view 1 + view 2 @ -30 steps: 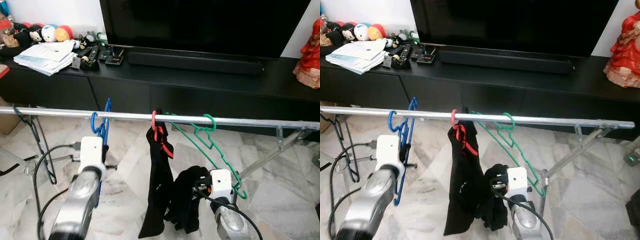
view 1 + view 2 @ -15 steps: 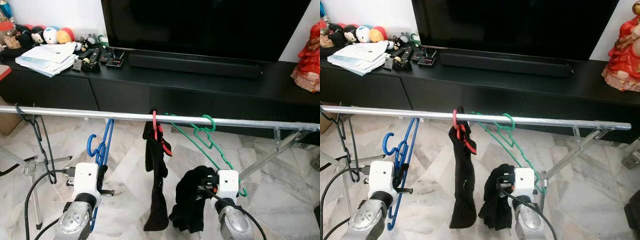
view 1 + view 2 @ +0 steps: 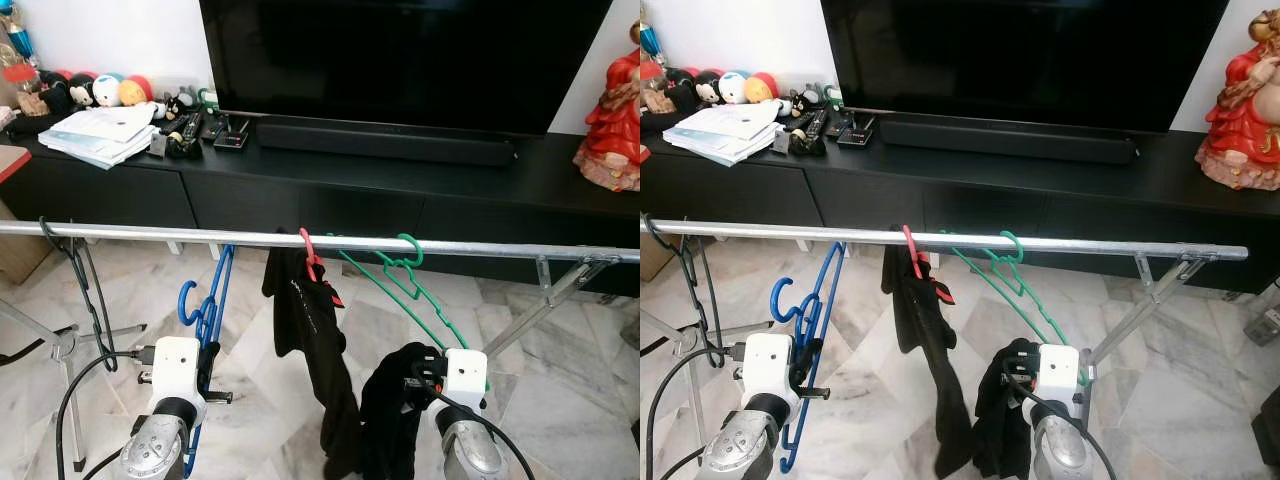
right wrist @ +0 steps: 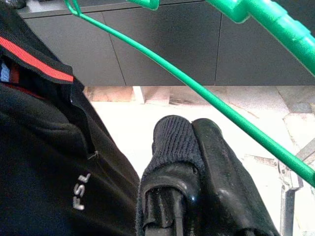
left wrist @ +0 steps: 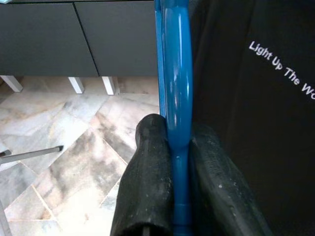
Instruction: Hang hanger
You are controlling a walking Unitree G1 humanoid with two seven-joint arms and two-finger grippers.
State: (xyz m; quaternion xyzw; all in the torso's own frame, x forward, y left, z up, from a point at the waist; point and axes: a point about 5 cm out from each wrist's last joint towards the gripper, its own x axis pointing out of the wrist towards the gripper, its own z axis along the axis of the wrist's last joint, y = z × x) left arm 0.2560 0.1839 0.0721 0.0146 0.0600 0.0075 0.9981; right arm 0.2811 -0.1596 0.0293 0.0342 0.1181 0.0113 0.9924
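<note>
1. the blue hanger [image 3: 205, 310] is clamped between my left gripper [image 5: 179, 162] fingers, its hook up ahead of me and just below the metal rail [image 3: 150, 233], not over it yet.
2. my right gripper [image 4: 189, 147] is pinched together on black cloth [image 3: 390, 400], just under the green hanger [image 3: 420, 290].
3. done already: the red hanger [image 3: 308, 255] with its black shirt [image 3: 310, 340] and the green one sit on the rail.
4. left, i judge: raising the blue hook over the rail and letting go.

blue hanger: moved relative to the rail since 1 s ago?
Yes. The blue hanger, clamped in the left gripper, has moved back at about the same height: its hook is just below the metal rail, off the rail.
</note>
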